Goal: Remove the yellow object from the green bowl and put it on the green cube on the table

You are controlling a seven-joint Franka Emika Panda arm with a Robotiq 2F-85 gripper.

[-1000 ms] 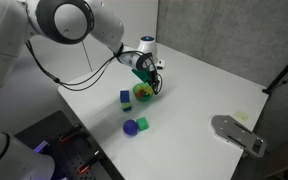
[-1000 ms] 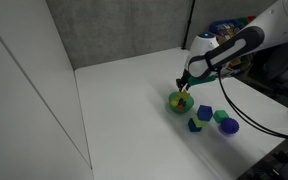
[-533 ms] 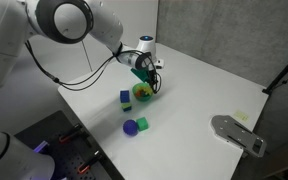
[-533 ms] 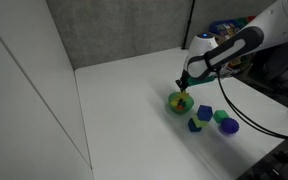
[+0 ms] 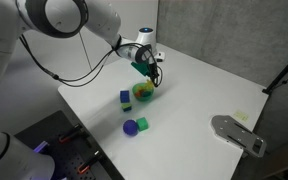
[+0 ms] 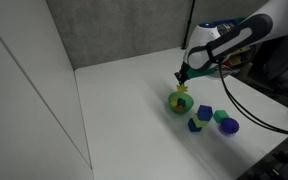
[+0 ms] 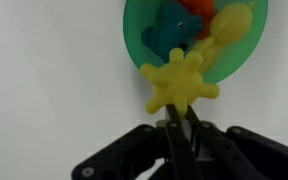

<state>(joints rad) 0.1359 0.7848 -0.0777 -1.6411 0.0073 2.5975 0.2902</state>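
Note:
My gripper [image 7: 176, 125] is shut on the yellow object [image 7: 179, 82], a small star-shaped piece, and holds it just above the green bowl [image 7: 136, 35]. The bowl still holds teal, orange and yellow pieces. In both exterior views the gripper [image 5: 147, 73] [image 6: 182, 82] hangs over the bowl [image 5: 143, 94] [image 6: 179, 103] on the white table [image 5: 199, 95] [image 6: 124, 110]. The green cube [image 5: 142, 122] [image 6: 221, 117] sits apart from the bowl, next to a round purple object [image 5: 131, 128] [image 6: 230, 127].
A blue block [image 5: 125, 97] [image 6: 204, 112] lies beside the bowl. A grey flat device [image 5: 239, 133] rests near a table edge. A grey wall backs the table, and a white wall panel [image 6: 24, 90] stands along one side.
My gripper has risen a little, lifting the yellow object up out of the green bowl. The bowl and the blocks have not moved.

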